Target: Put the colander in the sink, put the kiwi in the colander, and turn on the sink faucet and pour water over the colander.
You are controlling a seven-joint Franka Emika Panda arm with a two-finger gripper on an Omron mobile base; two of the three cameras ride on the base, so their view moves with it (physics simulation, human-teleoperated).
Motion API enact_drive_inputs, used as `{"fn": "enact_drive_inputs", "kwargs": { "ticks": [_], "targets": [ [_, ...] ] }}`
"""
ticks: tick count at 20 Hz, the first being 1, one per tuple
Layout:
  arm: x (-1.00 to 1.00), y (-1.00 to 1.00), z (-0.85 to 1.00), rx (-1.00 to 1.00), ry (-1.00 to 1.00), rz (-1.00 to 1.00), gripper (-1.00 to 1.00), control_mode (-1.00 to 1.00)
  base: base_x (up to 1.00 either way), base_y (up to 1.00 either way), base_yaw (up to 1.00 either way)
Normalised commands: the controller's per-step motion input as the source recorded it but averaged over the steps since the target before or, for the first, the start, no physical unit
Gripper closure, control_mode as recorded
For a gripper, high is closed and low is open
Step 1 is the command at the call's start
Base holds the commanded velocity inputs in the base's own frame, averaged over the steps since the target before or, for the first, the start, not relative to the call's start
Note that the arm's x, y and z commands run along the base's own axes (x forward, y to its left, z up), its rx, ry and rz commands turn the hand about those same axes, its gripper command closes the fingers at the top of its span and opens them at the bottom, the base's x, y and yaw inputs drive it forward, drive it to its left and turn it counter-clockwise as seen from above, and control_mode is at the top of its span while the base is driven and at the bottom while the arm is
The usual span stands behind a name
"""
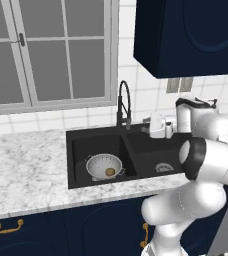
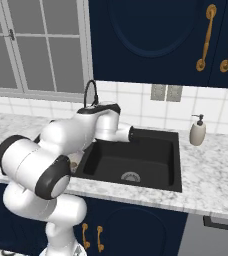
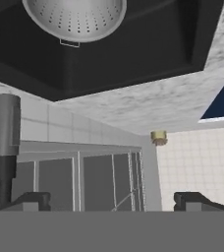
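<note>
The colander (image 1: 104, 166) sits upright in the left basin of the black sink (image 1: 78, 165), mouth up, with the kiwi (image 1: 110, 172) resting inside it, long axis roughly level. The faucet (image 1: 124, 105) stands behind the divider, its arched spout curving down over the sink's middle. The gripper (image 3: 112, 201) hangs near the faucet with its jaws wide apart, holding nothing. The remaining step looks like turning on the water. Risks: the jaws could miss the handle or knock the spout, or water could fall off to one side of the colander if the spout is not swung left.
</note>
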Motion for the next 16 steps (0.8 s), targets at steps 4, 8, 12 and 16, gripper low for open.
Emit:
{"fn": "enact_drive_inputs", "kwargs": {
  "ticks": [4,8,12,16],
  "targets": [
    [0.31,0.09,0.0,0.03,0.0,0.0,-1.0,-1.0,0.0,0.0,0.0],
    [0.38,0.15,0.0,0.0,0.0,0.0,-1.0,-1.0,0.0,0.0,0.0],
    [0.41,0.02,0.0,0.01,0.01,0.0,-1.0,-1.0,0.0,0.0,0.0],
    [0.4,0.0,-0.05,0.03,0.01,0.0,-1.0,-1.0,0.0,0.0,0.0]
  ]
}}
